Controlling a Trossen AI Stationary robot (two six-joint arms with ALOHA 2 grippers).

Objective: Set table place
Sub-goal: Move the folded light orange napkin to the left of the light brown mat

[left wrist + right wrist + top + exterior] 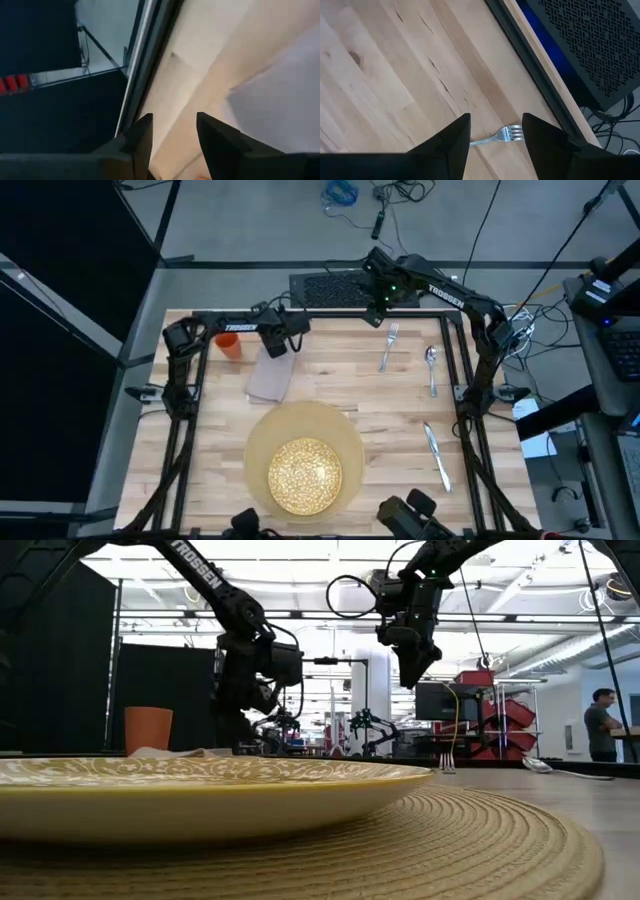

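— Where's the right gripper (496, 134)?

— Up over the far edge of the table (330, 395), fingers spread apart with nothing in them. The fork (388, 346) lies flat on the planks beneath, its tines showing in the gap between the two fingers.

— And the left one?

— The left gripper (277, 348) is down by the napkin (270, 375), just beside the orange cup (229, 345). Its jaws are parted; the cloth sits right before them, but I can't tell if they touch it.

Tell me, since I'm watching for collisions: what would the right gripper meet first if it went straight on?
Probably the fork: the right gripper is open above it, tines between its fingers. Height is unclear.
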